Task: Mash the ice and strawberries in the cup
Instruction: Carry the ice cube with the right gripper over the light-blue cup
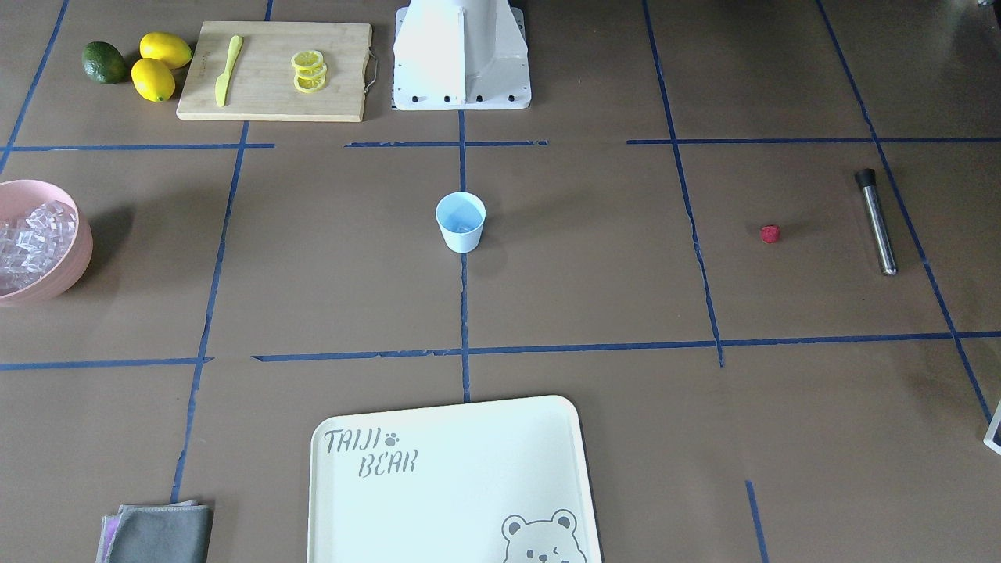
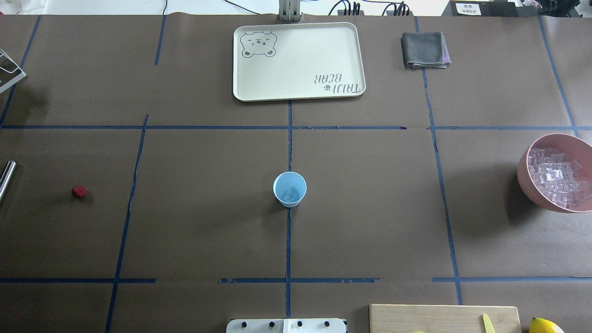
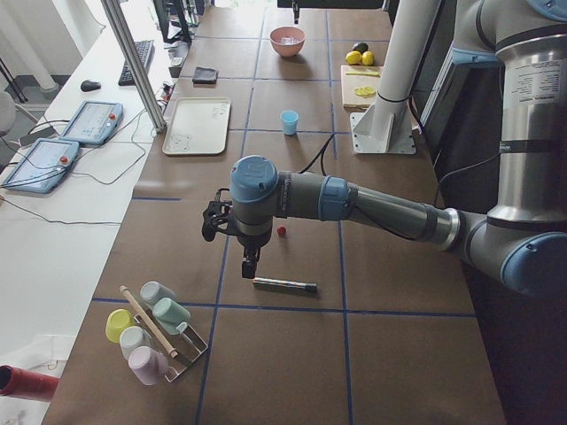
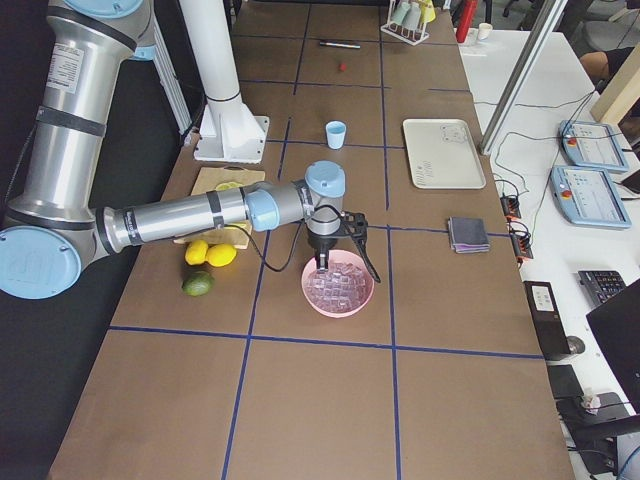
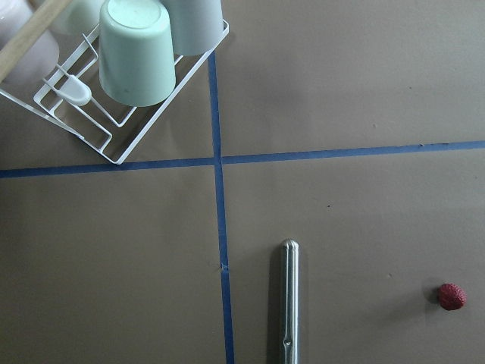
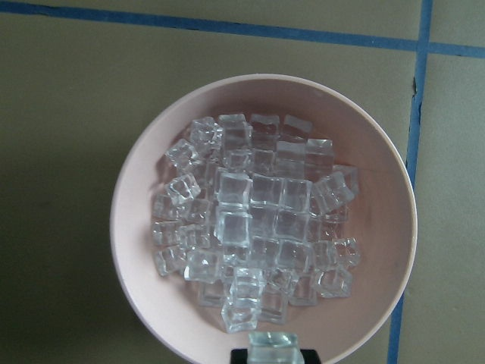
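Observation:
The light blue cup stands upright at the table's middle, with something clear at its bottom. A small red strawberry lies far to its left on the table. Ice fills the pink bowl at the right edge. My right gripper hangs over that bowl's near rim, and one cube sits at its tip, apart from the heap. In the exterior left view, my left gripper hovers above the table between the strawberry and a steel muddler. It is open.
A cream tray and a grey cloth lie at the far side. A cutting board holds lemon slices and a yellow knife, with lemons and a green fruit beside it. A wire rack of cups stands near the muddler.

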You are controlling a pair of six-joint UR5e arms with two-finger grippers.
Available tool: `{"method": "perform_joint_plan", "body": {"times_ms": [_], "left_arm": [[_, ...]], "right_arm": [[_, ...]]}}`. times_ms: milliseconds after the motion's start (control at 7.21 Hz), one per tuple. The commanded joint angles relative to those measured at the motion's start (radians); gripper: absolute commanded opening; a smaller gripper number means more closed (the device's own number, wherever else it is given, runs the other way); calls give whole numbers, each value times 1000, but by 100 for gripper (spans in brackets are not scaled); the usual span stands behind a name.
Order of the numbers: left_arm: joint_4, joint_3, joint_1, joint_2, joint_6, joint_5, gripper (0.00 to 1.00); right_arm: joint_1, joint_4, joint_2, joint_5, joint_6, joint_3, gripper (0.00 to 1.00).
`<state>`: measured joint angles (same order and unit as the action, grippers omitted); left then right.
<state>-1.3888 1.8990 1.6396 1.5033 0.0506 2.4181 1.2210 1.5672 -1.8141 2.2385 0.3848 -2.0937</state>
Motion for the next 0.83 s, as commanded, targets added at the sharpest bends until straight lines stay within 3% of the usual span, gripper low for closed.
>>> {"method": "perform_joint_plan", "body": {"times_ms": [0,277,416,694], "left_arm": [[8,5,-1,-2,0,-1,100],[8,5,-1,-3,0,1,100],[8,5,-1,-3,0,1,100],[8,5,-1,-2,0,1,100]], "right_arm": [[-10,233,193,-5,12,-72,0],[-160,452,522,-5,197,-54,0],[-245,496,696,-8,339,10,0],[-429,464,902,-64,614,131,0]]}}
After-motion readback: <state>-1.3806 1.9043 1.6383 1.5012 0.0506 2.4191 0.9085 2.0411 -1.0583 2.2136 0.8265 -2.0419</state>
